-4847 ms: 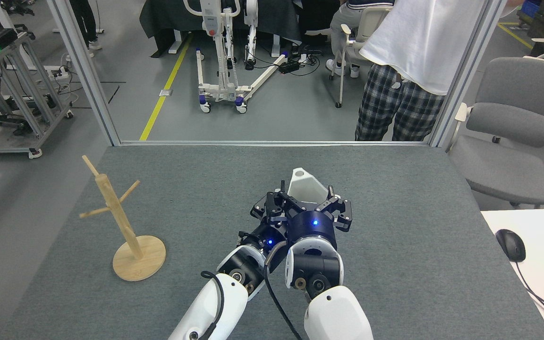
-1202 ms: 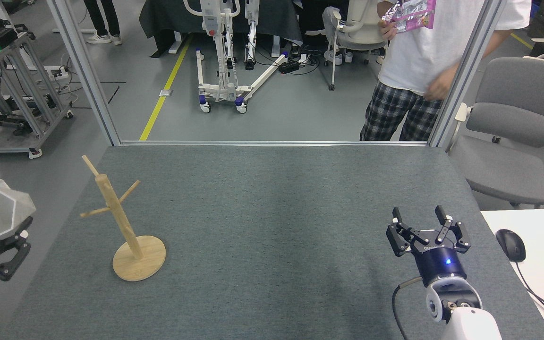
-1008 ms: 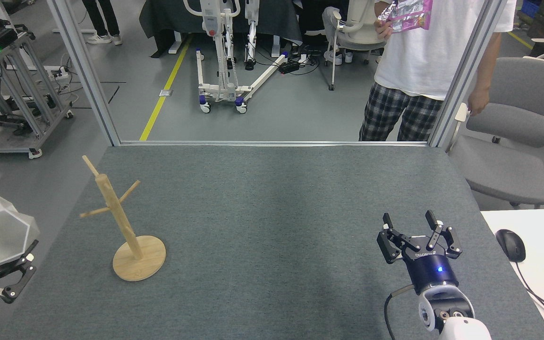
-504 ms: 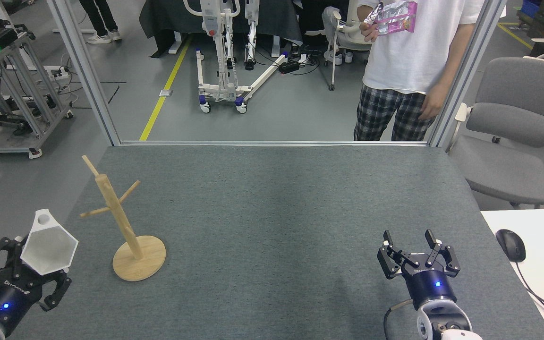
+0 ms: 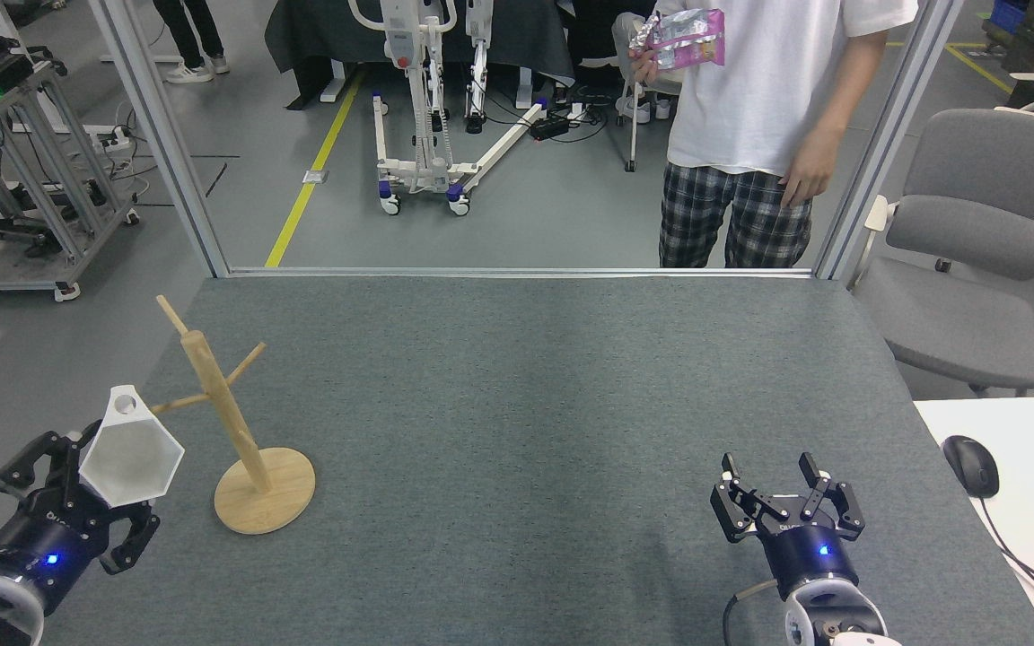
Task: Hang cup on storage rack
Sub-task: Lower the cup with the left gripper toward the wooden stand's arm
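The left gripper [image 5: 86,489] is clamped on the bottom part of the cup [image 5: 133,449], at about 8 o'clock on the table [image 5: 517,404]. The cup looks white, hard and light, and maybe a bit slippery, so a snug hold on its body seems best. Its flat tab with the round hole points up, free to slip over a peg. The storage rack [image 5: 243,431] stands just beside it, toward 3 o'clock. The right gripper [image 5: 782,489], at 4 o'clock, has its fingers apart and holds nothing

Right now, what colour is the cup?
White, with grey-shaded facets; the cup shows best in the head view.
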Tool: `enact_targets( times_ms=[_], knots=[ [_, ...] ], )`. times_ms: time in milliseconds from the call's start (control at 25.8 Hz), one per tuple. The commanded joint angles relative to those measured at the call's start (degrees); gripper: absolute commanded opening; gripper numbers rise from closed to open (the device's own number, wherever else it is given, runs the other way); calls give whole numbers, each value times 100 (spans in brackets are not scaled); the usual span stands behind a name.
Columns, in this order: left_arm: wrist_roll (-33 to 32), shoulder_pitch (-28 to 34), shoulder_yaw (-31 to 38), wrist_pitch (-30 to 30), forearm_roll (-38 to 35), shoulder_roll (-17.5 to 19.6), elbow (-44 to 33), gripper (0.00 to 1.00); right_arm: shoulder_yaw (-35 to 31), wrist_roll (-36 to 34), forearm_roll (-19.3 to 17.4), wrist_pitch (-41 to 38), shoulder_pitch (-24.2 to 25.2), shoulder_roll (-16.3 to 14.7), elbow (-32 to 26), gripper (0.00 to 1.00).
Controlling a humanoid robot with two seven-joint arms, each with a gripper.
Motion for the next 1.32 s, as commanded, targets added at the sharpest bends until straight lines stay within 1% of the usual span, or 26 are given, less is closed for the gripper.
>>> enact_targets(
  times_ms=[0, 116, 388, 543, 931, 1280],
  knots=[
    [-51, -107, -89, -3, -156, -25, 30, 0, -13, -14, -13, 0, -1, 7, 2, 99],
    [-183, -168, -125, -3, -208, -43, 152, 0, -13, -14, -13, 0, -1, 7, 2, 99],
    [-183, -194, -221, -12, -314, -8, 205, 0, -13, -14, -13, 61, -1, 7, 20, 99],
    [-183, -203, -335, -12, -621, -25, 258, 0, -13, -14, -13, 61, -1, 7, 20, 99],
    [-192, -247, -441, -39, -744, -17, 249, 0, -13, -23, -13, 61, -1, -2, 29, 99],
    [-192, -370, -766, -39, -903, -8, 267, 0, -13, -23, -13, 61, -1, 7, 29, 99]
  ],
)
